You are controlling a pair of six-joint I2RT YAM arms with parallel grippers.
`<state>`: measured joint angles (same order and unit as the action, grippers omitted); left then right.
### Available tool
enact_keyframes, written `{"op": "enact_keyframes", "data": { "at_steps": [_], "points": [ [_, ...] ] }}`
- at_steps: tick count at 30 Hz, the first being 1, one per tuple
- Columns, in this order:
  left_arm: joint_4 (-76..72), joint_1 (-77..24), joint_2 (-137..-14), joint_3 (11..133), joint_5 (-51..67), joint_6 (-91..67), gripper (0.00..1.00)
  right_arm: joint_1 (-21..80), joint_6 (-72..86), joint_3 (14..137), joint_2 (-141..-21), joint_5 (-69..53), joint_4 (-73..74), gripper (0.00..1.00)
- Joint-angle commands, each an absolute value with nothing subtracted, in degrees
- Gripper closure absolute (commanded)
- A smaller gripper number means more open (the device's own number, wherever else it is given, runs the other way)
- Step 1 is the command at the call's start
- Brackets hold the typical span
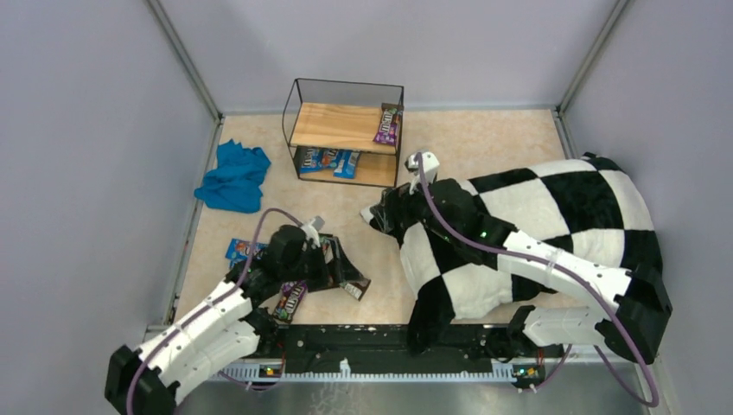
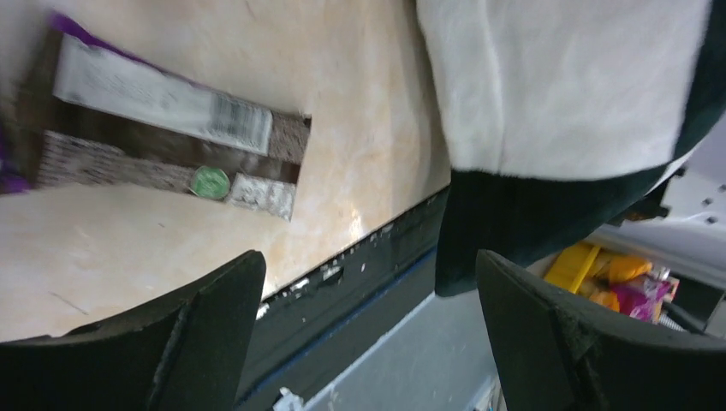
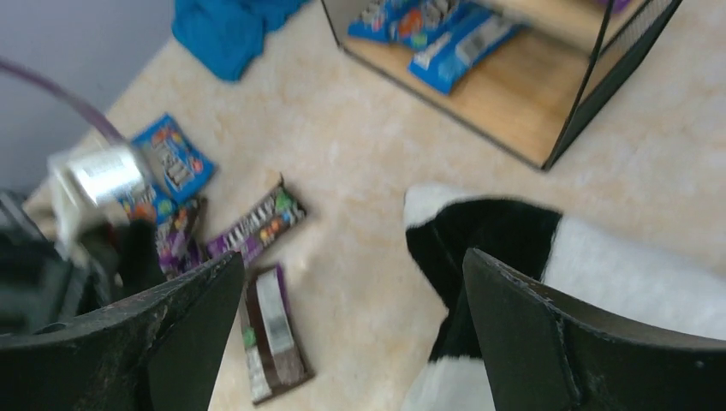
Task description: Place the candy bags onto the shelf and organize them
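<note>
The left gripper (image 2: 368, 265) hangs open, empty, by the near-left heap of glossy purple, blue and brown candy bags (image 1: 291, 300). The right gripper (image 3: 353, 265) is open too — more bags lie on the far black-wire, wooden-tiered shelf (image 1: 333, 128).

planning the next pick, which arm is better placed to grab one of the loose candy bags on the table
Left. The left gripper is open at the pile of loose candy bags in front of its base. The right gripper, also open, hangs by the checkered pillow, farther from them.
</note>
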<state>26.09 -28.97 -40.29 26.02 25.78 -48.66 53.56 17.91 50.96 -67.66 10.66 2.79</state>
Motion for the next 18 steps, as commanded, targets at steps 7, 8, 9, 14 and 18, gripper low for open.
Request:
{"op": "enact_keyframes", "data": {
  "at_steps": [7, 8, 9, 14, 18],
  "points": [
    [21.84, -51.55, -57.93, 29.40, -1.95, -71.04, 0.02, 35.97, 19.15, 48.95, -61.41, 5.10, -19.15, 0.01],
    [21.87, -52.62, -59.50, 29.75, -3.48, -72.18, 0.02, 35.53, 18.26, 46.67, -60.41, 6.09, -19.95, 0.01],
    [21.88, -53.28, -60.92, 30.13, -4.73, -72.99, 0.02, 35.12, 17.94, 44.45, -59.20, 6.96, -20.60, 0.01],
    [22.62, -53.53, -67.18, 32.61, -11.55, -73.50, 0.02, 32.42, 18.87, 33.43, -53.78, 3.91, -28.32, 0.01],
    [26.22, -51.68, -71.93, 37.70, -18.16, -66.35, 0.04, 32.21, 18.10, 29.52, -53.29, 4.01, -33.71, 0.01]
  ]
}}
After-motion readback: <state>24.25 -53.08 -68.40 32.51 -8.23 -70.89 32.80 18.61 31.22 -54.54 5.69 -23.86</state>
